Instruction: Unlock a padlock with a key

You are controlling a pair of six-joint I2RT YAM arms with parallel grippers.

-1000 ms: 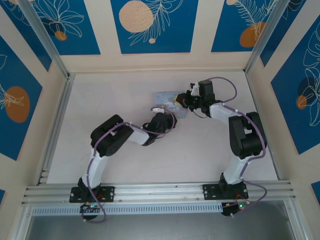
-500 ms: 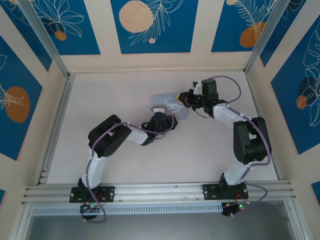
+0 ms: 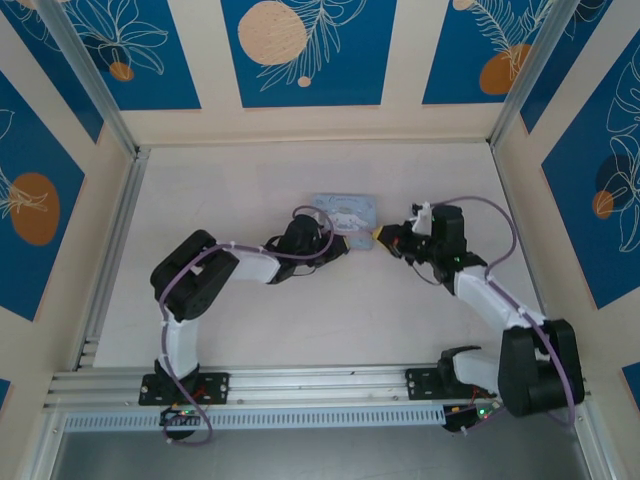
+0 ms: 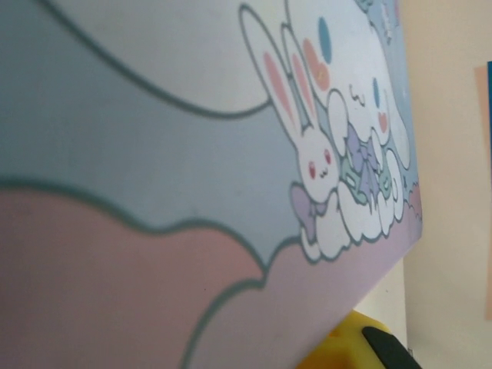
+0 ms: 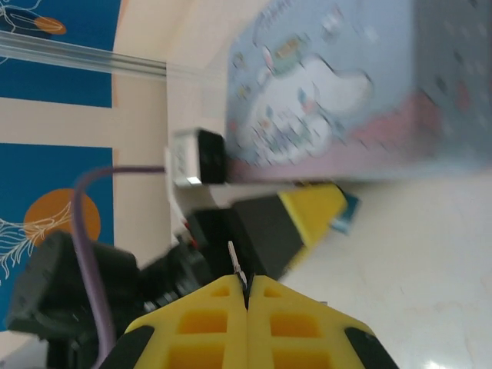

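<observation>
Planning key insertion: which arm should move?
Right, probably. The right fingers are shut on the key, which points toward the left fingers beside the tin, a small blue thing at their tip.

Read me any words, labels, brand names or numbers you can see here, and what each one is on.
No text here can be read.
tin: cartoon rabbits only; small marks above them in the right wrist view are too blurred to read.
wall panels: leaf and circle drawings, no lettering.
</observation>
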